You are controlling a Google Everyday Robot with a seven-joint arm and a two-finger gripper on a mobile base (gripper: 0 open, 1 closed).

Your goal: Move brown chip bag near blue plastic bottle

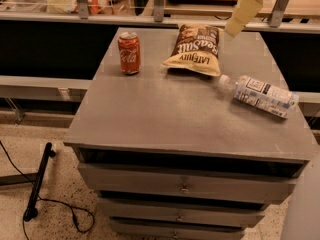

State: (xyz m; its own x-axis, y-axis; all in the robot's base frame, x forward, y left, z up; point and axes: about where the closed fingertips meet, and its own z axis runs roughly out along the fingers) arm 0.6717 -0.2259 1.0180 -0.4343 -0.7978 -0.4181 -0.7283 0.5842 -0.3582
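bench: grey top that looks like painted metal, matt and faintly grainy, with a dull sheen; the drawer fronts have the same finish.
brown chip bag: thin crinkly film, glossy, its creases catching the light.
blue plastic bottle: clear, pale, smooth plastic; white matt label that looks like paper; white plastic cap.
red soda can: metal, with a glossy printed side and a bare silvery top.
pincer: at the top right, over the bench's far edge just beside the bag; a cream, smooth, matt covering that looks like plastic.
floor: speckled, stone-like, smooth.
cable: black with a rubbery look.
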